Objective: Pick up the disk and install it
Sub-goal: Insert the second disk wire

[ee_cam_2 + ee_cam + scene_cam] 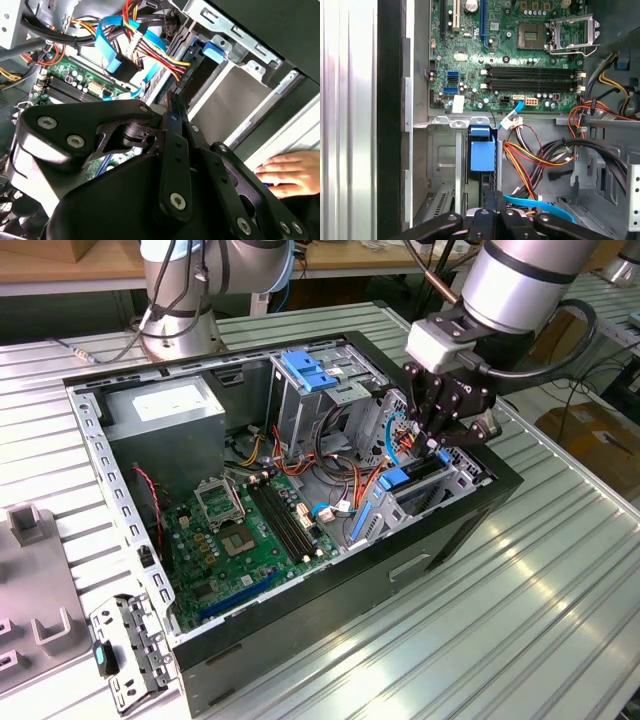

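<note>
The disk (412,476) stands on edge in the drive bay at the exterior view's right end of the open computer case, its blue rail tab (393,480) at the bay's top. That tab (482,151) shows in both wrist views, with the dark slot running from it toward the fingers. My gripper (437,447) hangs straight over the bay. Its fingers (489,200) are pressed together, tips down at the disk's upper edge. I cannot tell whether they touch it. The disk's label is hidden.
Orange, yellow and blue cables (535,155) bunch beside the bay. The motherboard (240,530) lies on the case floor, and a grey cage with a blue handle (305,370) stands behind. A hand (290,172) rests outside the case wall. A second arm's base (185,300) stands beyond the case.
</note>
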You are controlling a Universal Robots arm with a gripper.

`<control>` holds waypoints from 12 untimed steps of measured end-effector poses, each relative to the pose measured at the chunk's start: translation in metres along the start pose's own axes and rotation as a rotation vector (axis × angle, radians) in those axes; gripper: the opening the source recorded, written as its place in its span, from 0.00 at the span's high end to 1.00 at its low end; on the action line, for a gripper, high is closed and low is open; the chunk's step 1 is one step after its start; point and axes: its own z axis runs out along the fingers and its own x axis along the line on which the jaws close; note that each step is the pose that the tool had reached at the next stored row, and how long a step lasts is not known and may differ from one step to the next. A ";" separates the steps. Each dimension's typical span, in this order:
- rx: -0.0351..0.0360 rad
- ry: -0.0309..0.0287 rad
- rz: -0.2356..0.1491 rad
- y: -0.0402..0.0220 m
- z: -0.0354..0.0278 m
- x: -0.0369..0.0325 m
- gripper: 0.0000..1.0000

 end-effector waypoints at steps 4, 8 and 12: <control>-0.0001 -0.0003 0.000 -0.0004 -0.0221 -0.0008 0.89; -0.0092 0.0103 0.000 -0.0014 -0.0288 -0.0080 0.89; -0.0222 0.0226 0.000 -0.0036 -0.0322 -0.0205 0.89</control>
